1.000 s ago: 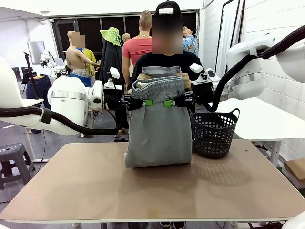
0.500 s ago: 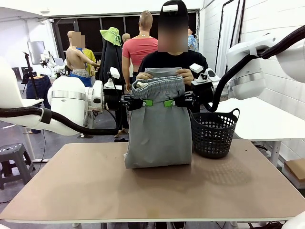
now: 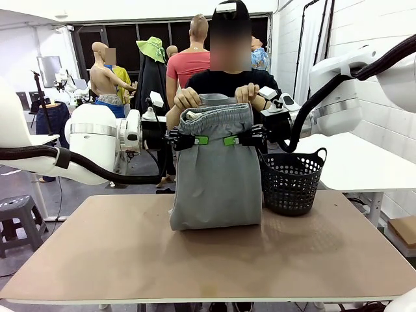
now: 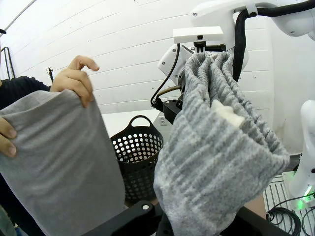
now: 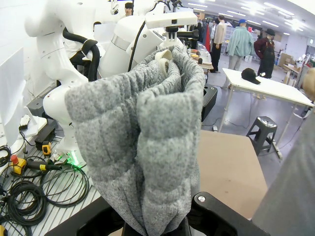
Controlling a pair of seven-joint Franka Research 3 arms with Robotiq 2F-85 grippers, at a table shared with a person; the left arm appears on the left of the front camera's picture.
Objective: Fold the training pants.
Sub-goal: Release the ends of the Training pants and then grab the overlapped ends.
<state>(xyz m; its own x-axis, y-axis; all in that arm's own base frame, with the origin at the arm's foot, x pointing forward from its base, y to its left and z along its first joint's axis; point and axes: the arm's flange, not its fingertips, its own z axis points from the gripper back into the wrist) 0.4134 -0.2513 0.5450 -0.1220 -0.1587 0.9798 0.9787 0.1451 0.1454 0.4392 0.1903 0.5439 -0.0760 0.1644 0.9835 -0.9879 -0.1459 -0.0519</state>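
The light grey training pants (image 3: 216,182) hang in front of the person, their folded lower end resting on the table (image 3: 208,260). My left gripper (image 3: 195,140) and right gripper (image 3: 235,140) are each shut on the gathered waistband, one at either side. Just behind the waistband, the person's two hands (image 3: 187,99) pinch the top edge of a far layer of the pants. The left wrist view has the bunched waistband (image 4: 216,137) close up, with a hand (image 4: 76,81) holding the grey layer (image 4: 59,157). In the right wrist view the waistband (image 5: 147,147) rises from between my fingers.
A black mesh basket (image 3: 292,182) stands on the table's far right, close to the hanging pants. The near half of the tabletop is bare brown board. Another white table (image 3: 351,162) stands behind at the right.
The person's hands have come up from behind the waistband and spread apart along the far layer's top edge. Both grippers and the pants have stayed where they were.
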